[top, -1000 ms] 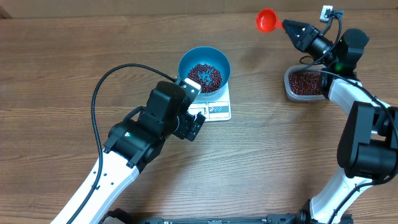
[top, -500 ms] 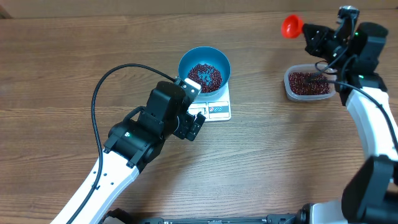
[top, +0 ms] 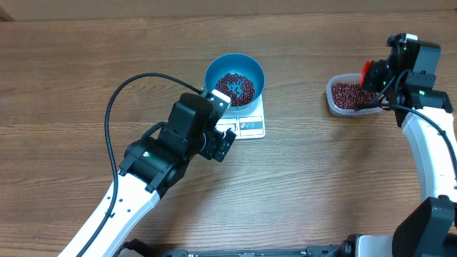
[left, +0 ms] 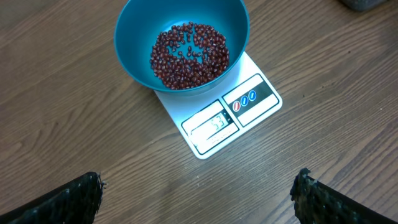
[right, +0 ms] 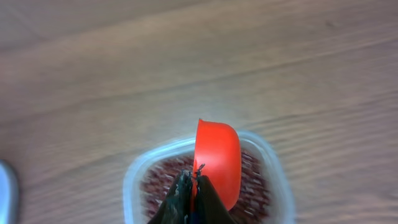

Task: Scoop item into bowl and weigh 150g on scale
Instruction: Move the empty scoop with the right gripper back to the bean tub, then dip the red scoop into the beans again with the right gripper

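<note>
Over the clear tub (top: 330,96) at 3 o'clock, the right gripper (right: 194,186), clamped on the red scoop (right: 217,163), has swung back from 1 o'clock: a refill looks due. Beans (top: 235,87) lie in the bowl (top: 213,71) on the scale (top: 251,127), with the left gripper (left: 196,199) spread wide at its 7 o'clock.

Even bright light, soft shadows, blurry right wrist view

Overhead looks straight down on the table (top: 71,71); the left wrist, closer, shares its scale (left: 214,121) and bowl (left: 140,25).
</note>
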